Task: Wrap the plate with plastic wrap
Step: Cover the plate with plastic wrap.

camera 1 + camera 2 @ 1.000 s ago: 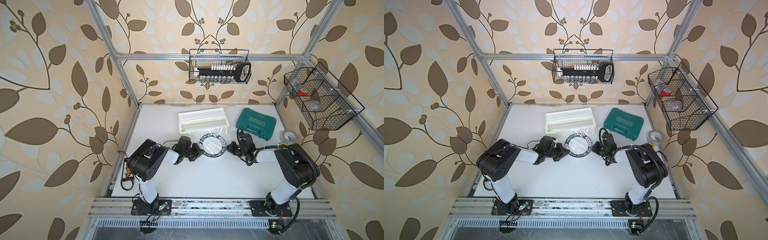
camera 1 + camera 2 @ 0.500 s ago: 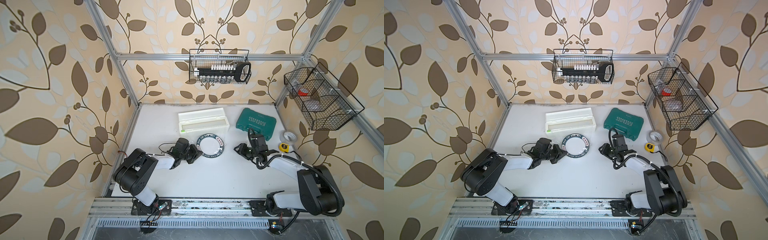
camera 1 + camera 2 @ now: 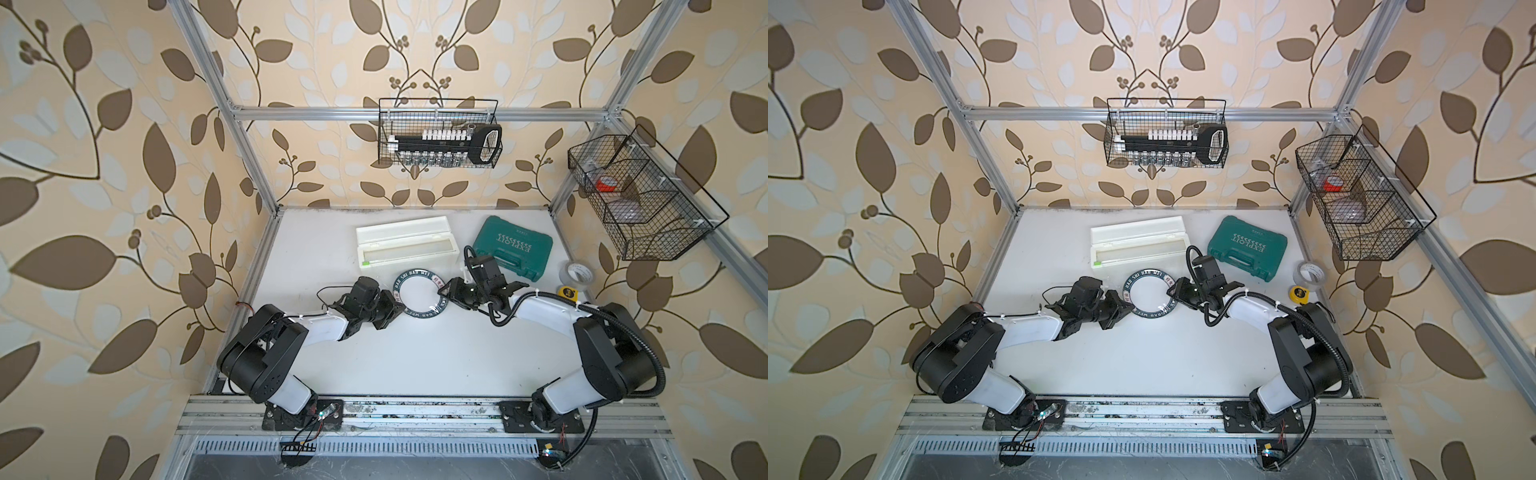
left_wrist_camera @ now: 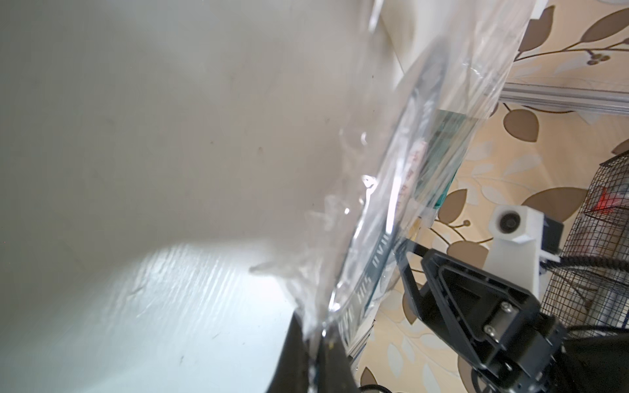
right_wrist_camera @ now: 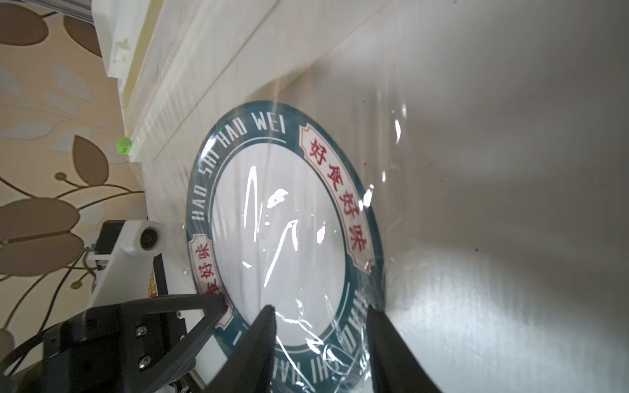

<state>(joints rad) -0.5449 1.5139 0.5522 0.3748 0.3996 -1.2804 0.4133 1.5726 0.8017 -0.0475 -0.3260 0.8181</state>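
The plate (image 3: 415, 276) (image 3: 1148, 274) lies flat in mid-table in both top views, white with a dark lettered rim. Plastic wrap (image 5: 326, 354) covers it, stretched and crinkled. My left gripper (image 3: 395, 303) (image 3: 1127, 307) is at the plate's left edge. In the left wrist view it (image 4: 316, 357) is shut on a bunched edge of the plastic wrap (image 4: 391, 170). My right gripper (image 3: 444, 297) (image 3: 1173, 297) is at the right edge. It (image 5: 323, 340) stands open, one finger over the plate's white centre, the other outside the rim (image 5: 282, 136). The white dispenser box (image 3: 405, 245) lies just behind.
A green tool case (image 3: 513, 251) sits at the back right, with a clear tape roll (image 3: 578, 273) and a yellow tape measure (image 3: 568, 293) near the right edge. Wire baskets hang on the back wall (image 3: 440, 133) and the right wall (image 3: 640, 199).
My right gripper opened, drew off to the right, then came back to the plate's right rim. The left gripper stayed shut at the left rim while it rose a little.
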